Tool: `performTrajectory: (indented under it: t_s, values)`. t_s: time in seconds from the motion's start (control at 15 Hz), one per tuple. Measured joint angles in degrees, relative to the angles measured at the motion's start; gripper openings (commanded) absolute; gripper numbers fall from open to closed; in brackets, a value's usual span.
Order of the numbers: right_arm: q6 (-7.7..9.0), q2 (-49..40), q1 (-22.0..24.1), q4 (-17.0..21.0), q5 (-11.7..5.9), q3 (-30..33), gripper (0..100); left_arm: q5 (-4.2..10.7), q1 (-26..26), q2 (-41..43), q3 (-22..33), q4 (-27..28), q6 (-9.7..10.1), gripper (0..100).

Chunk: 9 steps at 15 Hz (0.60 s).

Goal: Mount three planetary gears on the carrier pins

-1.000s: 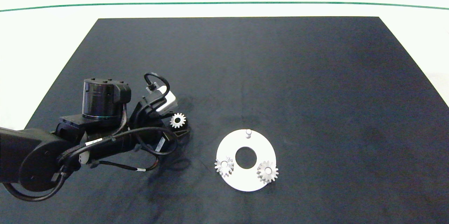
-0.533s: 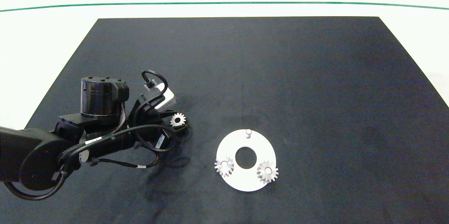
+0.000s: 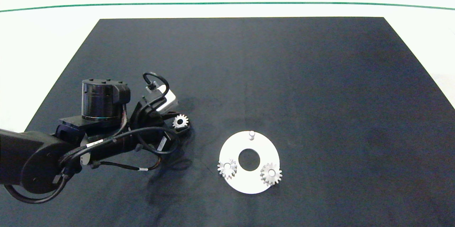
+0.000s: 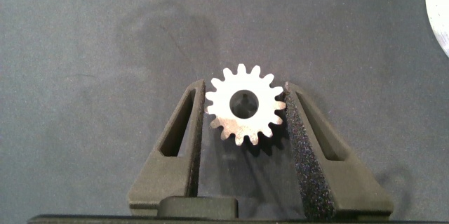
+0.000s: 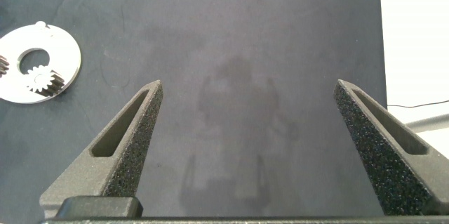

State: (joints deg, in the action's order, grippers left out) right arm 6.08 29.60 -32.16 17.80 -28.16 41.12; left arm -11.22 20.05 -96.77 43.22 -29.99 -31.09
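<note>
Dark matte worktop (image 3: 320, 77) on a pale floor, crossed by a thin green line far behind. Largest on it: left arm (image 3: 53, 152), reaching in toward the white carrier disc (image 3: 249, 180) and stopping well short of it. Disc lying flat, two planetary gears (image 3: 227, 168) (image 3: 271, 174) already seated on its nearer pins, third carrier pin (image 3: 251, 134) on the far side of the disc standing bare. Third gear (image 4: 244, 104) pinched flat between the fingers of the left claw (image 4: 244, 115), teeth touching both pads, well away from the disc on the arm's side. Right claw (image 5: 245, 147) spread wide over bare worktop, holding nothing, off beyond the disc's other side, parked.

Against the picture a second back: gear still in place, claw closed on it and shifted slightly away from the disc and a shade higher, wrist camera housing drawn back with it; over the last half second almost no further drift. Disc, seated gears and free pin unmoved. Reads as a grasp just secured rather than a carry begun. Meaning for the task: two of three installed, last gear in hand, transfer to the bare pin and alignment of its centre hole yet to come.
</note>
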Motion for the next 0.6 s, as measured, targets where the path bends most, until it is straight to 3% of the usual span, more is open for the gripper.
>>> performTrajectory:
  t_s: [0.6]
  values:
    - [0.00, 0.00, 0.02, -0.02, 0.02, 0.11, 100, -0.07, 0.12, -0.15, -0.52, 0.09, 0.00, 3]
